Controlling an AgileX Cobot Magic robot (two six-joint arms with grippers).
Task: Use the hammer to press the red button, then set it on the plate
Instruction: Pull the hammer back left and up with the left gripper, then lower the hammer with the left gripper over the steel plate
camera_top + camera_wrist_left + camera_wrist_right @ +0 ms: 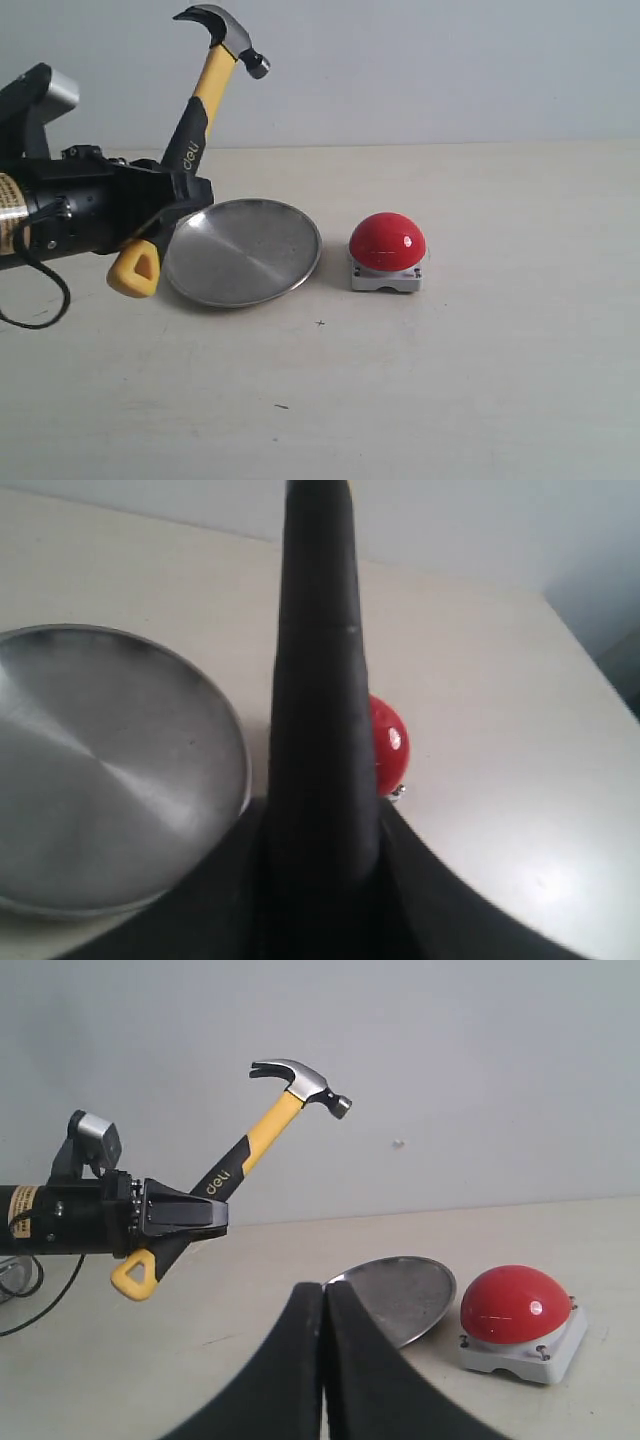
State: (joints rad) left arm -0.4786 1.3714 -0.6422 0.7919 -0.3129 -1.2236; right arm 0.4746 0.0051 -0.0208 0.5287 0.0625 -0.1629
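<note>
Okay, left jaws clamped on the hammer (203, 100) handle, head up high near the plate (245, 252); right jaws together, empty; I'd lower the hammer onto the plate on the tabletop, then open the left jaws.

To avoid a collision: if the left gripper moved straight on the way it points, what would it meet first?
Probably the red button: the left gripper, holding the hammer, points level over the plate toward it, though it may pass above.
</note>
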